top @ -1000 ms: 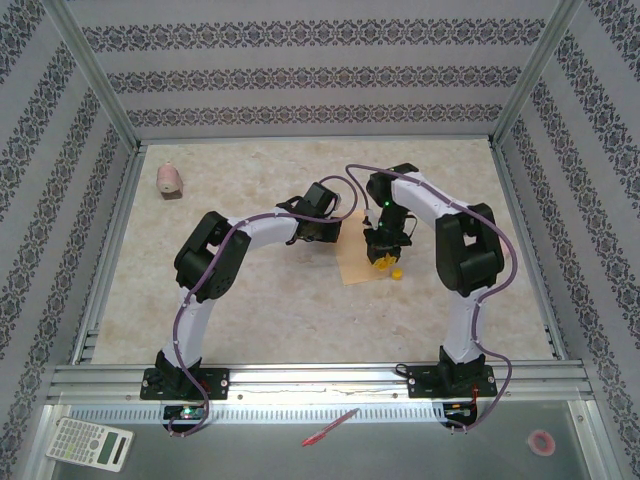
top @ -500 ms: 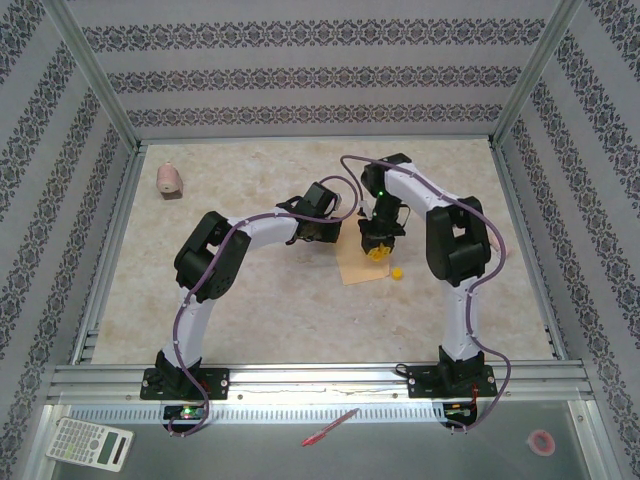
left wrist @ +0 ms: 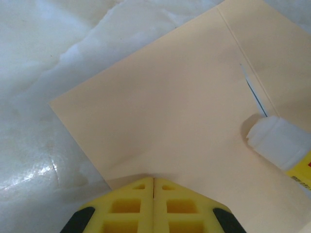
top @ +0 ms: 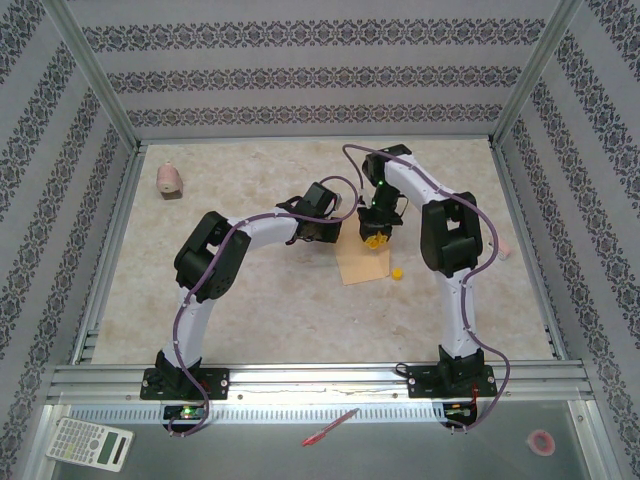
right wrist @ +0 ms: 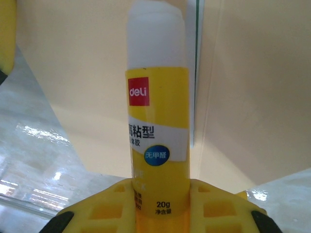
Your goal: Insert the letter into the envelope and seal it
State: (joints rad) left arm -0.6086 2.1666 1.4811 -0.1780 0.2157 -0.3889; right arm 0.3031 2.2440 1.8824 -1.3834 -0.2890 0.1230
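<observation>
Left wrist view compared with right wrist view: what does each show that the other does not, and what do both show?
Left wrist view, not the right: both fingers of the left gripper, shut, at the edge of the envelope. Right wrist view, not the left: the right gripper shut on the glue stick, with the stick's full printed label. Both: the tan envelope, the glue stick's white tip over it, and the pale table.

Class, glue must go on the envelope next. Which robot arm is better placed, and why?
Right. The right hand grips the uncapped glue stick, tip pointing at the envelope. The left hand is shut, empty, at the envelope's edge.
</observation>
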